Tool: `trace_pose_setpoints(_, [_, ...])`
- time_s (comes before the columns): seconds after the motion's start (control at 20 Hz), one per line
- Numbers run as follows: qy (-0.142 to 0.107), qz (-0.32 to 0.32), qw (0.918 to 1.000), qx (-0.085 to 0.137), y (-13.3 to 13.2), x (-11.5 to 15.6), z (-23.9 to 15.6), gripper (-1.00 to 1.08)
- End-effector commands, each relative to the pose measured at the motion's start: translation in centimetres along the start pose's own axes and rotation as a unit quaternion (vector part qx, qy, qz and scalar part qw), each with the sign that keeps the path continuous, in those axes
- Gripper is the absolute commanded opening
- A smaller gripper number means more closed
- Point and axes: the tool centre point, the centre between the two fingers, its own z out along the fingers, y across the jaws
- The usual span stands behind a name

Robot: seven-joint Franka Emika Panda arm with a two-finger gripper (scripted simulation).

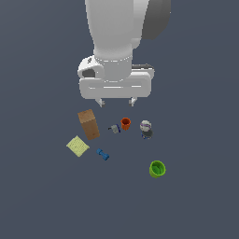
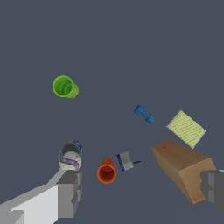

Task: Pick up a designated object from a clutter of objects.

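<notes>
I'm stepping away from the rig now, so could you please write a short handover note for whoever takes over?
Gripper: open, empty, above the clutter.
Target, the tiny grey item with dark blue bits, lies on the floor just beside the orange cup, between it and the brown box.
Nearby: grey-purple figure, blue piece, yellow pad, green cup.
Done: nothing grasped.
Left: descend, grasp, lift.
</notes>
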Motion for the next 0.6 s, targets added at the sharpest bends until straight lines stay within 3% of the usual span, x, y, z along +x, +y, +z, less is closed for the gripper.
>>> trace_pose_setpoints(0.0, [-0.001,-0.003,1.0000,0.001,0.1,0.1,0.0,1.00])
trace_pose_setpoints(0.55, [-0.002,0.038,0.9993,0.005,0.0,-0.1,2.1,1.00])
